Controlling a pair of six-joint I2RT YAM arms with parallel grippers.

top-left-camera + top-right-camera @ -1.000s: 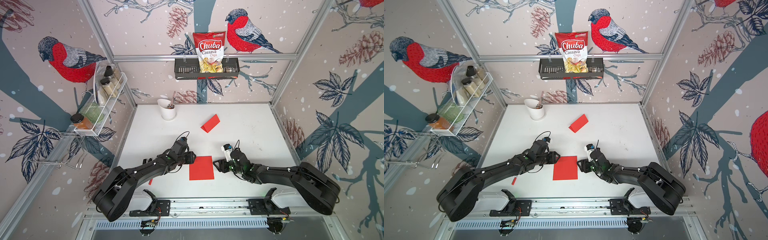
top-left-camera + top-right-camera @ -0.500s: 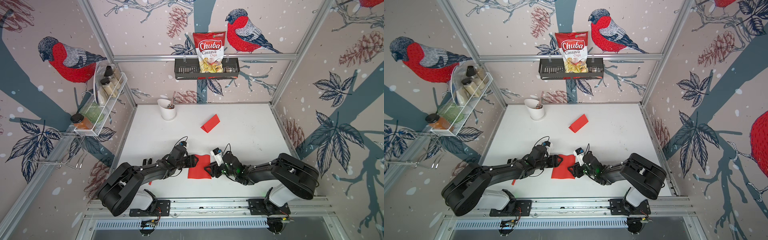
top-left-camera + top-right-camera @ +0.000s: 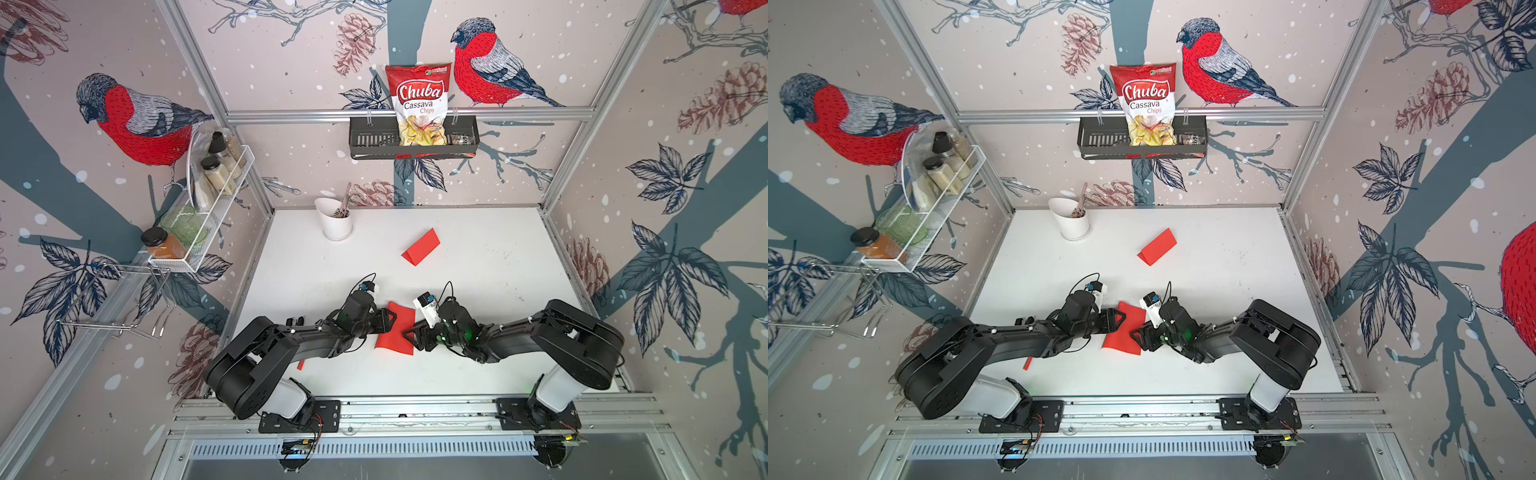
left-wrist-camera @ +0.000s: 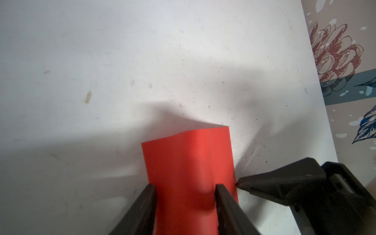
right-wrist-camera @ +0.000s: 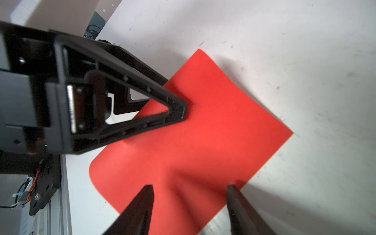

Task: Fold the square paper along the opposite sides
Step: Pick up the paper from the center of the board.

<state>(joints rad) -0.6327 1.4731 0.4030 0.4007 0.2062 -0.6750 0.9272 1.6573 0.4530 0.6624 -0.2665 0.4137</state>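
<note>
Two grippers: the left gripper (image 4: 186,187) and right gripper (image 5: 190,188) both have their jaws apart, tips on the paper, clamping nothing.
Paper (image 3: 397,338): lies between them at the table's (image 3: 478,257) near side. The wrist and top views show it bowed upward.
Farther back: a folded red sheet (image 3: 420,246) and a white cup (image 3: 337,224), seen in the top views only.

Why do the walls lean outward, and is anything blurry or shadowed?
Both top views are sharp and evenly lit, though the wide lens likely splays the posts outward; in the left wrist view the paper casts a soft shadow on the table and the left gripper's fingers blur; in the right wrist view the right gripper's fingers blur, with the red paper between them.
</note>
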